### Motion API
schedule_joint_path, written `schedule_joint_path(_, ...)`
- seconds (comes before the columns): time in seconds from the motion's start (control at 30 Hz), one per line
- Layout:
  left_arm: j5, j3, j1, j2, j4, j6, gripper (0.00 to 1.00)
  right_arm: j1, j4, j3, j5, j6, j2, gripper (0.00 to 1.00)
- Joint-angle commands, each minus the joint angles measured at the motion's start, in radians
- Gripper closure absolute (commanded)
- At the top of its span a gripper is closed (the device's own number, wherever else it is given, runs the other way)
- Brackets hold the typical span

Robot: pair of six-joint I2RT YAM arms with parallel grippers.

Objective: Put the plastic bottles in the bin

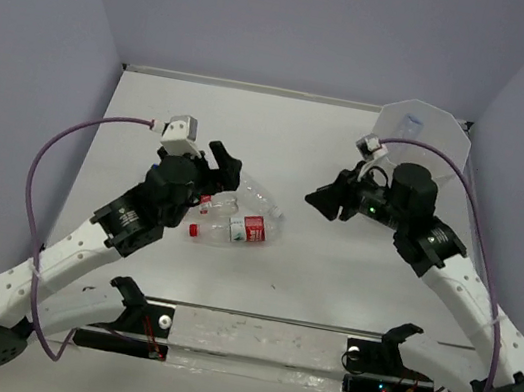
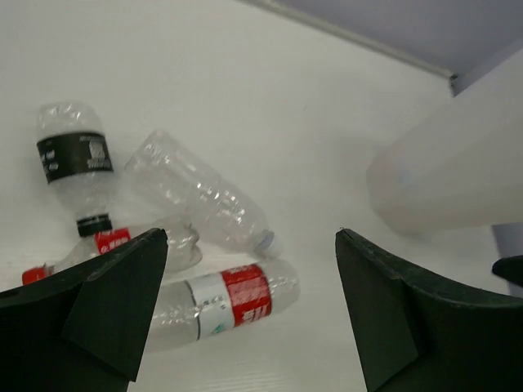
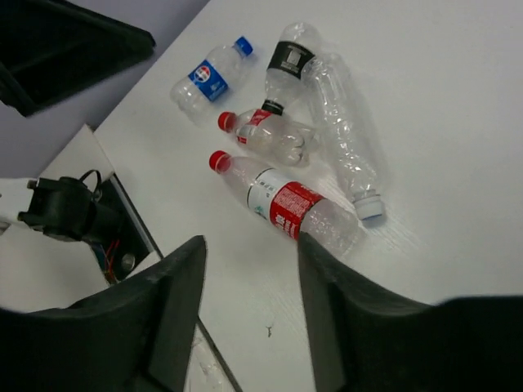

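Observation:
Several plastic bottles lie in a cluster left of the table's middle. A red-capped bottle with a red-white label (image 1: 236,229) (image 2: 221,298) (image 3: 286,204) lies nearest the front. Behind it lie a long clear unlabelled bottle (image 2: 200,196) (image 3: 343,139), a crushed red-capped bottle (image 3: 265,131), a black-labelled bottle (image 2: 73,159) (image 3: 290,61) and a blue-capped bottle (image 3: 208,75). The bin (image 1: 423,133) (image 2: 449,180) stands at the back right. My left gripper (image 1: 219,180) (image 2: 249,237) hangs open over the cluster, holding nothing. My right gripper (image 1: 327,199) (image 3: 251,241) hovers open and empty between the bottles and the bin.
A mounting rail (image 1: 257,337) with cables and black brackets runs along the table's near edge. Purple-grey walls close in the left, back and right sides. A purple cable (image 1: 37,177) loops off the left arm.

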Motion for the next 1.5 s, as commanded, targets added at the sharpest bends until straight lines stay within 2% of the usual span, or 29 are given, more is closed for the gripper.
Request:
schedule_joint_path(0.0,-0.013,-0.099,0.006,-0.049,-0.122,-0.165,0.08,0.09,-0.003,0.122,0.088,-0.136,0.204,0.31)
schedule_joint_path(0.1,0.048,-0.185,0.004,-0.123,-0.125,-0.204,0.12,0.111,-0.024,0.217,0.081,-0.182,0.359,0.2)
schedule_joint_path(0.23,0.099,-0.283,0.004,-0.209,-0.134,-0.294,0.15,0.121,-0.096,0.39,0.068,-0.28,0.553,0.14)
schedule_joint_path(0.4,0.099,-0.313,0.004,-0.27,-0.2,-0.386,0.14,0.139,-0.233,0.648,0.093,-0.386,0.791,0.09)
schedule_joint_path(0.53,0.165,-0.375,0.004,-0.319,-0.173,-0.421,0.14,0.174,-0.32,0.823,0.114,-0.449,0.995,0.04)
schedule_joint_path(0.7,0.185,-0.418,0.004,-0.339,-0.197,-0.487,0.02,0.22,-0.425,1.045,0.169,-0.515,1.156,0.02)
schedule_joint_path(1.03,0.181,-0.553,0.006,-0.384,-0.165,-0.676,0.01,0.242,-0.448,1.186,0.139,-0.536,1.318,0.02)
schedule_joint_path(1.3,0.167,-0.638,0.004,-0.231,-0.019,-0.759,0.01,0.242,-0.431,1.259,0.143,-0.53,1.425,0.01)
schedule_joint_path(1.4,0.135,-0.642,0.004,-0.18,0.019,-0.793,0.01,0.242,-0.376,1.233,0.169,-0.529,1.424,0.03)
schedule_joint_path(1.47,0.101,-0.635,0.004,-0.157,0.051,-0.81,0.01,0.242,-0.341,1.194,0.185,-0.533,1.41,0.09)
